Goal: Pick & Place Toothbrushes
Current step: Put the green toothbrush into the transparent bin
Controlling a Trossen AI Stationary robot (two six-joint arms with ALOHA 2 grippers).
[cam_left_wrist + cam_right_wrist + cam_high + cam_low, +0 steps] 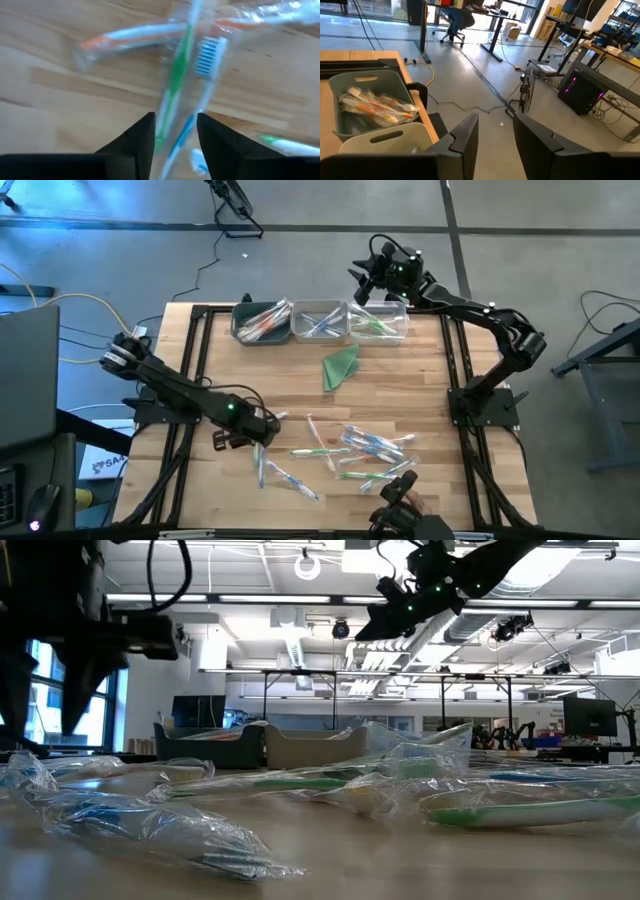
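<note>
Straddling toothbrushes — left gripper parted

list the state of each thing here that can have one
left claw: open, low over the wrapped green toothbrush and blue toothbrush, holding nothing
right claw: open, empty, raised past the bins
grey plastic bin: holds orange wrapped brushes
white middle bin: holds blue ones
clear bin: holds green ones
folded green cloth triangle: flat on the wooden table

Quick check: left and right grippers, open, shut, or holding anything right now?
Left gripper: jaws apart over the wrapped toothbrushes on the table, gripping nothing.
Right gripper: jaws apart, empty, raised by the bins.
</note>
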